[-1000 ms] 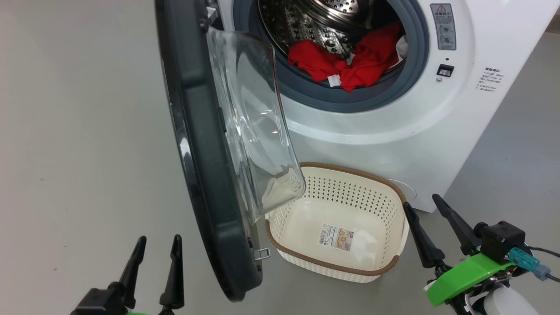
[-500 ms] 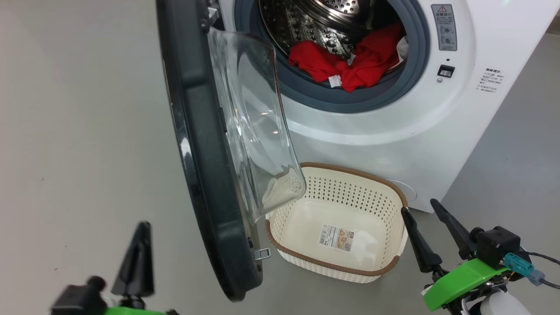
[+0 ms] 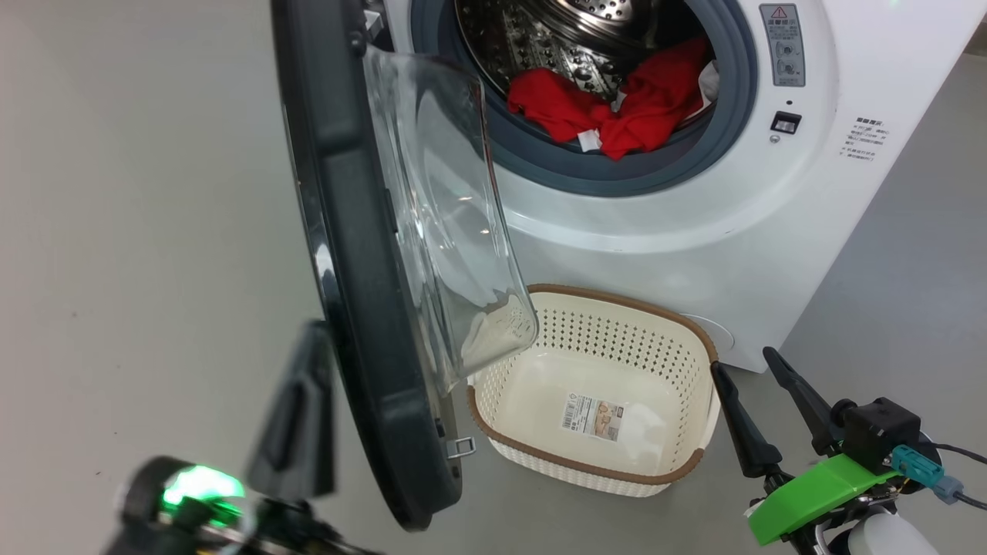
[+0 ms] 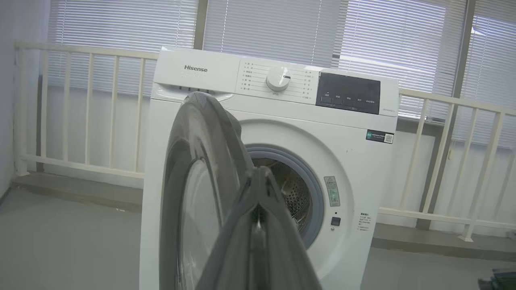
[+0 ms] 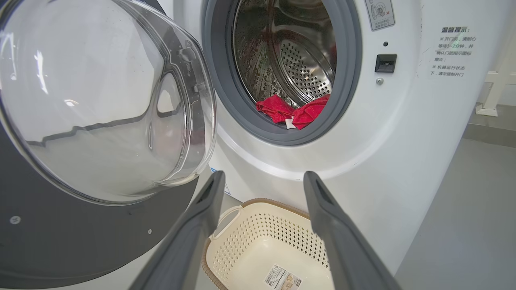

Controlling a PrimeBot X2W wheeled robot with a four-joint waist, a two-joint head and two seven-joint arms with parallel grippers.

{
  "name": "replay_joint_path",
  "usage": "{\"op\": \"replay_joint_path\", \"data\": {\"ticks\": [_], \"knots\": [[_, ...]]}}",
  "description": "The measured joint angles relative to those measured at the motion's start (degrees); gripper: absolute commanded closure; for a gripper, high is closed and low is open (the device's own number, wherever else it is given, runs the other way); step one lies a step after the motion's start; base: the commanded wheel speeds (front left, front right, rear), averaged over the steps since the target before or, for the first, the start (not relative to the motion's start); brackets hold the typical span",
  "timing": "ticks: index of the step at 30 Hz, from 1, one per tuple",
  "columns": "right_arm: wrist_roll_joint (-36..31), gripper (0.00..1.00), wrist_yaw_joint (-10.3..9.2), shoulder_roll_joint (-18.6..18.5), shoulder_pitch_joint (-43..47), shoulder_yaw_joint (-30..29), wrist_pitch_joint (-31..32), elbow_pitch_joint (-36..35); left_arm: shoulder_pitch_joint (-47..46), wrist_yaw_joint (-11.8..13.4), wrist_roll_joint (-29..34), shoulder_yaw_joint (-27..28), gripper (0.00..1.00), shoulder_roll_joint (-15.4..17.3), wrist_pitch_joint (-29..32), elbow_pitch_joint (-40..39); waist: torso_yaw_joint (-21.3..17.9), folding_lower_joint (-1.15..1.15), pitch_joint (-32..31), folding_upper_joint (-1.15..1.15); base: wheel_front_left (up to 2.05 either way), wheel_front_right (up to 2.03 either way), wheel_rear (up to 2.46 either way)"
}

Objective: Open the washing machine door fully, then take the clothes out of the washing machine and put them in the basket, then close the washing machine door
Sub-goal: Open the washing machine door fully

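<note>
The washing machine door (image 3: 347, 231) stands about half open, its black frame edge-on and its glass bowl facing the drum. Red clothes (image 3: 617, 116) with a white tag lie at the drum's front lip in the white washing machine (image 3: 694, 254), with a bit of white cloth at their right. The cream basket (image 3: 586, 474) sits on the floor below the opening, with just a paper label inside. My left gripper (image 3: 308, 347) is shut with nothing in it, close beside the door's outer face, and is blurred. Its fingers (image 4: 260, 173) meet before the door (image 4: 193, 161). My right gripper (image 3: 740, 361) is open beside the basket's right end, aimed at the clothes (image 5: 290, 112).
Bare grey floor (image 3: 139, 231) spreads left of the door. Behind the machine, the left wrist view shows a white railing (image 4: 80, 112) and window blinds. The door's lower edge overhangs the basket's left corner.
My left gripper has risen and swung right toward the door's outer face, turning and shutting its fingers. The right gripper has barely shifted. Door, clothes and basket have stayed put.
</note>
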Motion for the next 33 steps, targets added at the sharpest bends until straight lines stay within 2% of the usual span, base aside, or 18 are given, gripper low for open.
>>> {"op": "replay_joint_path", "data": {"ticks": [6, 14, 23, 33], "knots": [[-0.1, 0.00, 0.00, 0.2, 0.0, 0.0, 0.0, 0.0, 2.2, -1.1, 0.5, -8.0, 1.00, 0.2, 0.0, 1.0, 0.0, 0.00, 0.3, 0.00, 0.00, 0.00, 0.00], [-0.1, 0.00, 0.00, 0.2, 0.0, 0.0, 0.0, 0.0, 3.1, -2.3, -1.3, -13.4, 1.00, 0.5, 0.0, 7.8, 0.1, 0.00, 0.6, 0.00, 0.00, 0.00, 0.00], [-0.2, 0.00, 0.00, 0.2, 0.0, 0.3, 0.0, 0.0, 3.1, -2.6, -3.9, -14.9, 1.00, 0.5, 0.0, 16.5, 0.1, 0.00, 0.8, 0.00, 0.00, 0.00, 0.00], [-0.2, 0.00, 0.00, 0.3, 0.0, 0.7, 0.0, 0.0, 2.9, -1.0, -5.8, -14.9, 1.00, 0.5, 0.1, 20.3, 0.3, 0.00, 0.6, 0.00, 0.00, 0.00, 0.00]]}}
